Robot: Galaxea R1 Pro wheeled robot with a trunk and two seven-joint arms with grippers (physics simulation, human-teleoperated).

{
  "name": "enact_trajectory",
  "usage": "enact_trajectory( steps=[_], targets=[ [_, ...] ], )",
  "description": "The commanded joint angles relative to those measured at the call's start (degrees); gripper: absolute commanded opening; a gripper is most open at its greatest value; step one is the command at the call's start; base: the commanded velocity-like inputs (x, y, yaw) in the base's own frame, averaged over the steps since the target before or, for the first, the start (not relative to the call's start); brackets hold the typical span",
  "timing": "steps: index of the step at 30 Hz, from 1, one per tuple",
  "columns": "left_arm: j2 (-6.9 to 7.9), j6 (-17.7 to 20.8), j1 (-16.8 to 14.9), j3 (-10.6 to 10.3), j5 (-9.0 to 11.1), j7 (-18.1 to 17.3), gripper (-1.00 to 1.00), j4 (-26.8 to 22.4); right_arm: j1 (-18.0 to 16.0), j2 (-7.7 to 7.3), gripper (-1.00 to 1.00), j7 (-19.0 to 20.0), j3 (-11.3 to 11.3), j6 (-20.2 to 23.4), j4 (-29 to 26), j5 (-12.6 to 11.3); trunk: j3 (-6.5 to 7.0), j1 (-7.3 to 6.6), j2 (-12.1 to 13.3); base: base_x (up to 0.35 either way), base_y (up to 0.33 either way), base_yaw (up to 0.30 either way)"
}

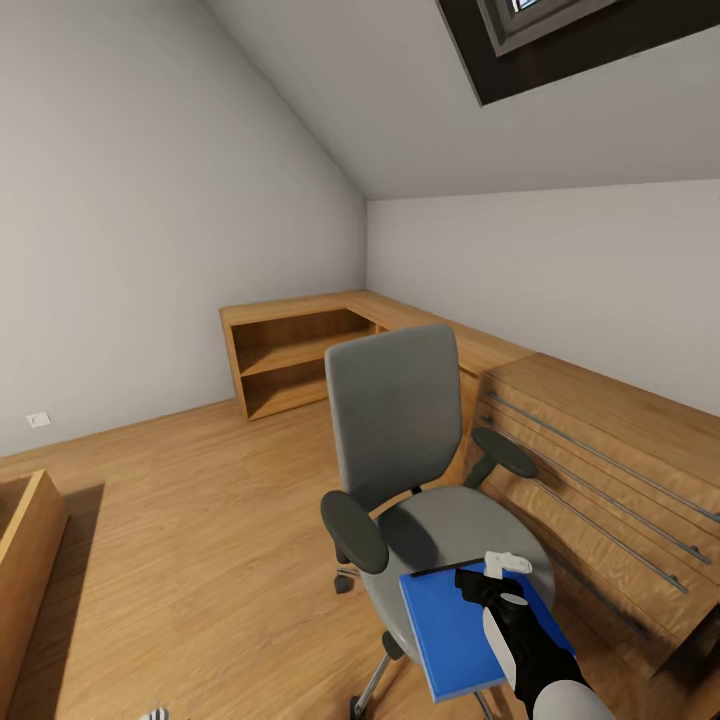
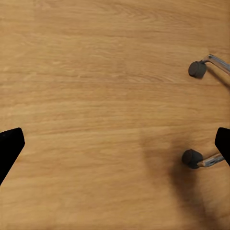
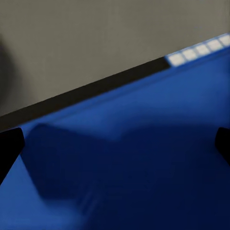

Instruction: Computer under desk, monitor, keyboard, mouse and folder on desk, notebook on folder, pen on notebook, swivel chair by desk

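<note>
- The right gripper (image 1: pixel 497 578) hovered over the blue folder (image 1: pixel 450 630), near its far edge; in the right wrist view its two dark fingertips (image 3: pixel 9 151) stood wide apart at either side with nothing pinched between them.
- The folder lay on the seat of the swivel chair (image 1: pixel 395 410), its near end jutting past the seat's front edge. Up close, the blue cover (image 3: pixel 143 163) had a dark strip along its far edge, with grey seat fabric beyond.
- The left gripper (image 2: pixel 115 143) pointed down at bare floor, its fingers spread wide and holding nothing; two of the chair's casters (image 2: pixel 191 158) on chrome legs sat beside it.
- The chair faced the camera, black armrests either side, its backrest upright.
- Just behind and to the right of the chair ran a low wooden unit (image 1: pixel 600 470) with long metal rail handles, continuing into open wooden shelving (image 1: pixel 290 365) in the corner.
- Another wooden piece (image 1: pixel 25 560) stood at the left edge.
- The floor (image 1: pixel 200 530) was light wood planking; the walls were plain white under a sloped ceiling with a skylight (image 1: pixel 540 30).
</note>
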Motion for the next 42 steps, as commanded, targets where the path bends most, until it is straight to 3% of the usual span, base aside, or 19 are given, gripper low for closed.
enact_trajectory(
  steps=[1, 12, 35, 42],
  targets=[
    [0.04, -0.2, 0.0, -0.2, 0.6, -0.2, 1.00, 0.1, 0.0, 0.08, 1.00, 0.1, -0.4, 0.3, 0.3, 0.4, -0.07, 0.00, 0.0, 0.000, 0.000, 0.000],
    [-0.01, -0.2, 0.0, -0.2, 0.6, -0.2, 1.00, 0.1, 0.0, 0.08, 1.00, 0.1, -0.4, 0.3, 0.3, 0.4, -0.07, 0.00, 0.0, 0.000, 0.000, 0.000],
    [-0.21, -0.3, 0.0, -0.1, 0.6, -0.2, 1.00, 0.8, 0.0, 0.08, 1.00, 0.1, -0.4, 0.2, 0.3, 0.3, 4.06, -5.05, 9.2, 0.000, 0.000, 0.000],
    [-0.27, -1.9, 0.0, -0.1, 0.6, -0.2, 1.00, 1.8, 0.0, 0.08, 1.00, 0.1, -0.4, 0.2, 0.3, 0.3, 5.32, -6.59, 12.0, 0.000, 0.000, 0.000]
  ],
)
